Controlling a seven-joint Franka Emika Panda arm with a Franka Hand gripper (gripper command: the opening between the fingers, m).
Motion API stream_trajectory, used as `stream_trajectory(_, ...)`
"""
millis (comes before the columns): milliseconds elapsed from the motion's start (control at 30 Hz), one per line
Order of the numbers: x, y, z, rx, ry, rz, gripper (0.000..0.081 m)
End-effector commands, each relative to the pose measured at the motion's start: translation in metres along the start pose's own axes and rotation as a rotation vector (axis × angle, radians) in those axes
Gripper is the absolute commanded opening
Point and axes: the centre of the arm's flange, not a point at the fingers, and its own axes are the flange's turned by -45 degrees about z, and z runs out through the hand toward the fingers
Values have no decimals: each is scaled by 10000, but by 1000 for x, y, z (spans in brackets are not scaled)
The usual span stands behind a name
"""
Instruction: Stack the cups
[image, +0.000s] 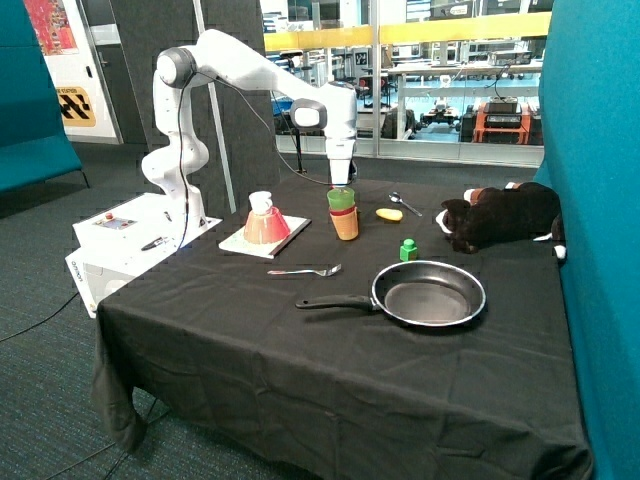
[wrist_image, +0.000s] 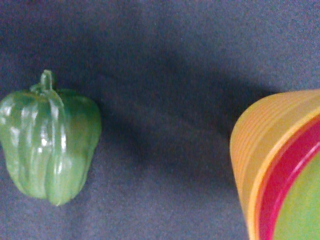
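A: How many cups are showing, and where?

B: Three small plastic tumblers, all sitting nested in one stack on the black-clothed tabletop (image: 300, 360), and one white cup on an upturned bowl. The yellow cup (image: 345, 224) is standing at the bottom, the magenta-pink cup (image: 343, 211) is showing as a thin band above it, and the green cup (image: 341, 198) is sitting on top. In the wrist view the same three rims are lying one inside another: yellow (wrist_image: 250, 150) outermost, magenta (wrist_image: 282, 180) next, green (wrist_image: 305, 210) innermost.

A: And the claw?

B: The claw (image: 340, 182) of the one white robot arm (image: 250, 65) is hanging straight above the stack, right at the green cup's rim. Whether it is open, closed or gripping that cup, I cannot tell; no fingers are appearing in the wrist view.

A: What else is lying around?

B: One black frying pan (image: 428, 293), one metal fork (image: 305, 271), one metal spoon (image: 403, 203), one small yellow lemon-like piece (image: 389, 214), one little green toy bell pepper (image: 408, 249), one dark plush animal (image: 500, 216), and one upturned salmon-pink bowl with a white cup on it, resting on a flat white board (image: 262, 239).

A: Anything cut off or hard to make out?

B: The stack is running off the edge of the wrist view. A glossy green toy bell pepper (wrist_image: 47, 145) is lying near the stack there; it is hidden in the outside view.
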Motion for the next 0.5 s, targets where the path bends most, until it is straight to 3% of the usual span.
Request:
stream_trajectory(0,8,0,-1,43,-15,-146,311)
stream_trajectory(200,13,-6,1,44,-15,-271,403)
stream_trajectory(467,14,-9,3,44,-15,-287,427)
